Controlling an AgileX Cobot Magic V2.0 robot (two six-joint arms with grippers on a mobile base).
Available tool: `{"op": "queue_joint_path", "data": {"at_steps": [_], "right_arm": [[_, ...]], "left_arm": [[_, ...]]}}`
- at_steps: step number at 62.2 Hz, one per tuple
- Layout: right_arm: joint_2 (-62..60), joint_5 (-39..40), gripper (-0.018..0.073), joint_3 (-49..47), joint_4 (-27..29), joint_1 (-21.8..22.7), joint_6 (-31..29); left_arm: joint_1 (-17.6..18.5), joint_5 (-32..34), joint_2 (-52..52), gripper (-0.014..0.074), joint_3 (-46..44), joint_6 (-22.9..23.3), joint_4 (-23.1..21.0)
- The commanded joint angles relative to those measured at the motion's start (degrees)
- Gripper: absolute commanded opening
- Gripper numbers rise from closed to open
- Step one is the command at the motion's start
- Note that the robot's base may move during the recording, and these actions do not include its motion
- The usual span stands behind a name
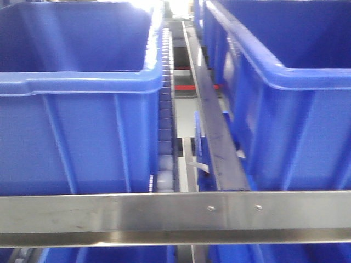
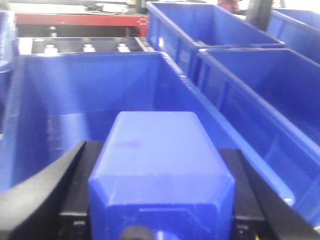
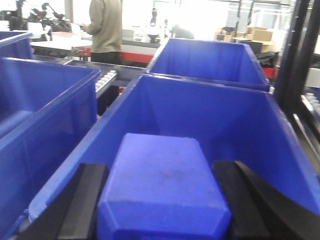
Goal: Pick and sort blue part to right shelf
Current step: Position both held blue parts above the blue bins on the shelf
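In the left wrist view a blue part (image 2: 160, 170), a smooth rectangular block, sits between the black fingers (image 2: 75, 175) of my left gripper (image 2: 159, 150), which is shut on it. It hangs over the inside of a blue bin (image 2: 100, 85). In the right wrist view a second blue part (image 3: 162, 190) is clamped the same way in my right gripper (image 3: 162, 170), above the near end of another blue bin (image 3: 210, 110). Neither gripper shows in the front view. I cannot tell which rack is the right shelf.
The front view shows two tall blue bins (image 1: 77, 126) (image 1: 290, 109) behind a steel shelf rail (image 1: 175, 216), with a roller track (image 1: 166, 109) and a dark divider (image 1: 216, 126) between them. More bins (image 2: 260, 95) (image 3: 40, 100) flank each gripper. A person (image 3: 106, 25) stands far back.
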State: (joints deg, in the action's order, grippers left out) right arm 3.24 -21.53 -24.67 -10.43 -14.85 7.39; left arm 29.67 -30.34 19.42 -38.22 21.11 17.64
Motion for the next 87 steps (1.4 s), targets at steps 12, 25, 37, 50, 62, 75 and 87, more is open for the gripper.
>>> {"op": "queue_joint_path", "data": {"at_steps": [12,25,37,50,62,75,87], "right_arm": [[0.7,5.5,0.0144,-1.7,-0.9,0.1,-0.1],[0.7,5.5,0.0144,-1.7,-0.9,0.1,-0.1],[0.7,5.5,0.0144,-1.7,-0.9,0.1,-0.1],[0.7,5.5,0.0144,-1.7,-0.9,0.1,-0.1],[0.7,5.5,0.0144,-1.7,-0.9,0.1,-0.1],[0.7,5.5,0.0144,-1.7,-0.9,0.1,-0.1],[0.7,5.6,0.0144,-1.7,-0.9,0.1,-0.1]], "left_arm": [[0.4,5.1,0.5,0.024,-1.6,0.2,0.6],[0.4,5.1,0.5,0.024,-1.6,0.2,0.6],[0.4,5.1,0.5,0.024,-1.6,0.2,0.6],[0.4,5.4,0.5,0.024,-1.6,0.2,0.6],[0.4,8.9,1.0,0.024,-1.6,0.2,0.7],[0.4,7.7,13.1,0.024,-6.8,0.5,0.8],[-3.6,6.9,28.7,0.0241,-16.7,4.3,2.3]]}}
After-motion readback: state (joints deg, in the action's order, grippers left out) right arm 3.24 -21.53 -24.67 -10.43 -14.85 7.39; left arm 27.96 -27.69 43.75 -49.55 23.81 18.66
